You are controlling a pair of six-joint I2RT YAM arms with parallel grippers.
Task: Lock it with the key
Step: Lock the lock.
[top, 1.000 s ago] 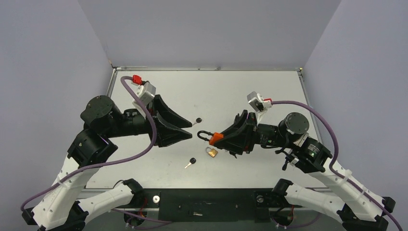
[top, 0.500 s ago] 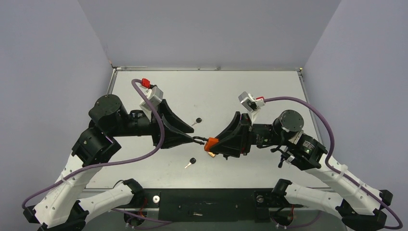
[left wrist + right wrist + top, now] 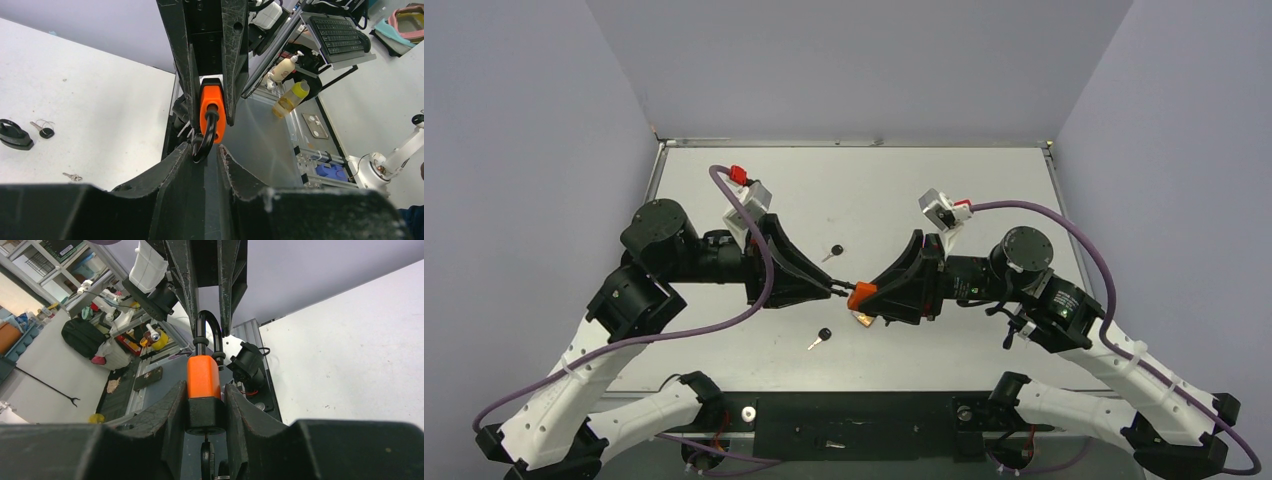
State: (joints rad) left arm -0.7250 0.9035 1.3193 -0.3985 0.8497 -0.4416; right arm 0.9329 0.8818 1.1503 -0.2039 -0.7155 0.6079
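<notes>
Padlock (image 3: 860, 297), orange, hangs mid-air betw. both arms above table (image 3: 984, 190). R gripper (image 3: 205, 407) clamps its body. L gripper (image 3: 205, 152) fingers flank shackle (image 3: 207, 332); whether they grip it can't be told. Key (image 3: 822, 336) lies on table nearby.

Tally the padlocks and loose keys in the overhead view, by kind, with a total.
Padlocks: 2 (orange padlock, brass padlock)
Loose keys: 2 (far key, near key)
Total: 4
</notes>
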